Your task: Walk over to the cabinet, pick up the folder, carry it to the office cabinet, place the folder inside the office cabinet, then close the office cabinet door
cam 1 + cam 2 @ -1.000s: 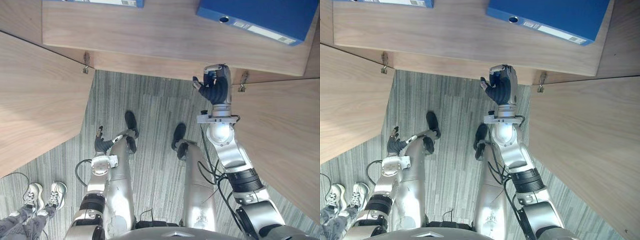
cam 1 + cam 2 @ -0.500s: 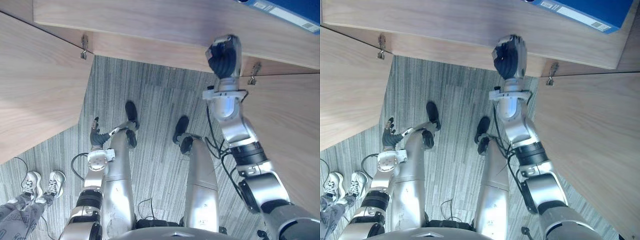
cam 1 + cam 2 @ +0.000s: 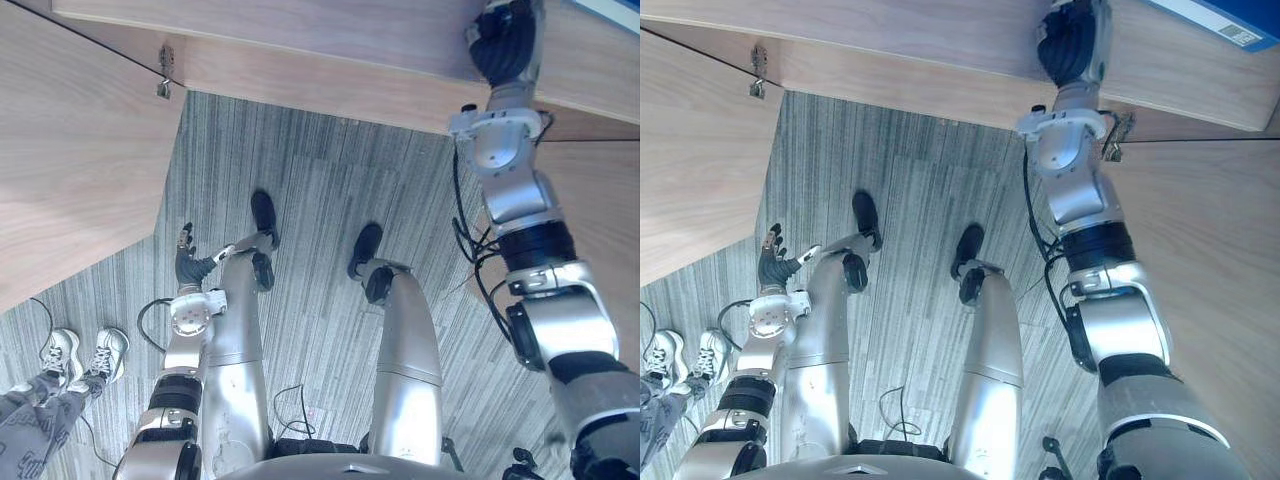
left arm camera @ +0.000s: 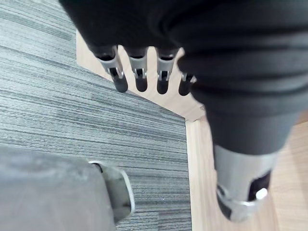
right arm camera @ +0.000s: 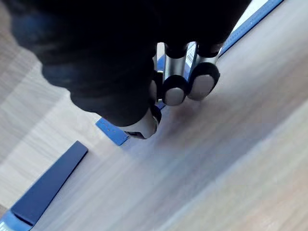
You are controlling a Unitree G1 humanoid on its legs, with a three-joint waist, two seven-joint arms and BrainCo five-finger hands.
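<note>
The blue folder (image 3: 1243, 18) lies flat on the wooden cabinet shelf (image 3: 940, 40), at the upper right corner of the eye views. My right hand (image 3: 1071, 42) is raised over the shelf's front edge, just short of the folder. In the right wrist view its fingers (image 5: 174, 89) and thumb hang relaxed above the wood, close to the folder's blue edge (image 5: 111, 133), holding nothing. A second blue folder (image 5: 45, 185) lies further along the shelf. My left hand (image 3: 188, 263) hangs low by my side over the carpet, fingers (image 4: 139, 79) straight and empty.
The cabinet's left door (image 3: 70, 150) and right door (image 3: 600, 250) both stand open on either side of me. Grey striped carpet (image 3: 310, 200) runs between them. A person's white shoes (image 3: 82, 352) show at the lower left.
My right arm has stretched forward, from the shelf's edge to over it. The view has shifted too, so the folders have slid towards the top edge.
</note>
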